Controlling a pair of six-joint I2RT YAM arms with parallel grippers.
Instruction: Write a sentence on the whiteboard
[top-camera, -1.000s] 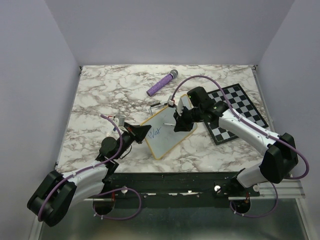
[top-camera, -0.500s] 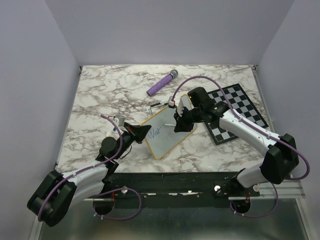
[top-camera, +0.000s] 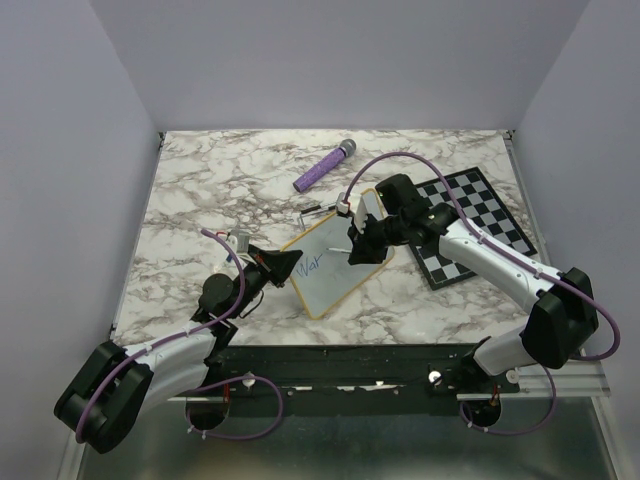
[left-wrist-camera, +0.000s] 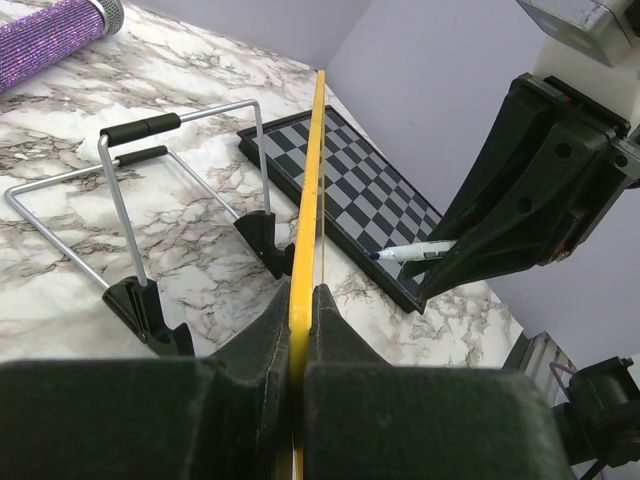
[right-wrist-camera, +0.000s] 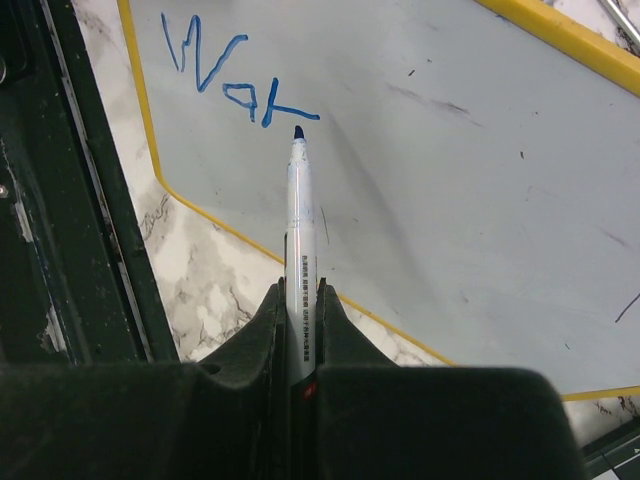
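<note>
The whiteboard (top-camera: 338, 268), white with a yellow frame, stands tilted on the marble table. My left gripper (top-camera: 290, 262) is shut on its near-left frame edge. In the left wrist view that yellow edge (left-wrist-camera: 306, 225) runs up from between my left gripper's (left-wrist-camera: 298, 300) jaws. My right gripper (right-wrist-camera: 300, 292) is shut on a white marker (right-wrist-camera: 300, 215) with a blue tip. The tip points at the board face (right-wrist-camera: 430, 150) just below the last letter of the sentence (right-wrist-camera: 235, 85), three blue letters. I cannot tell whether the tip touches the board.
A black-and-white chessboard (top-camera: 470, 225) lies to the right, under my right arm. A purple glittery cylinder (top-camera: 324, 167) lies at the back. A wire stand (left-wrist-camera: 150, 200) with black feet sits behind the whiteboard.
The marker tip has stayed still by the last blue letter. The left arm and the board have stayed still.
</note>
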